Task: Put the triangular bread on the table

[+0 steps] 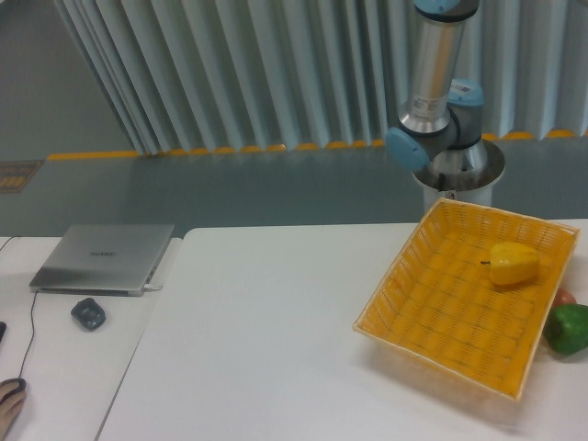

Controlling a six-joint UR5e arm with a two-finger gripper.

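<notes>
White smooth-topped tables (266, 349): two
Woven yellow basket (441, 354): one
Yellow bell pepper (513, 264): one (inside the basket)
Green pepper (570, 328): one
Small reddish item (563, 298): one (mostly hidden)
Closed silver laptop (103, 258): one
Dark grey mouse (88, 313): one
Robot arm (439, 83): one

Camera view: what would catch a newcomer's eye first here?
The bright woven yellow basket on the right of the white table, holding a lone yellow bell pepper. Behind it rises the robot arm, its end effector out of frame. A closed laptop lies far left; no triangular bread is visible.
</notes>
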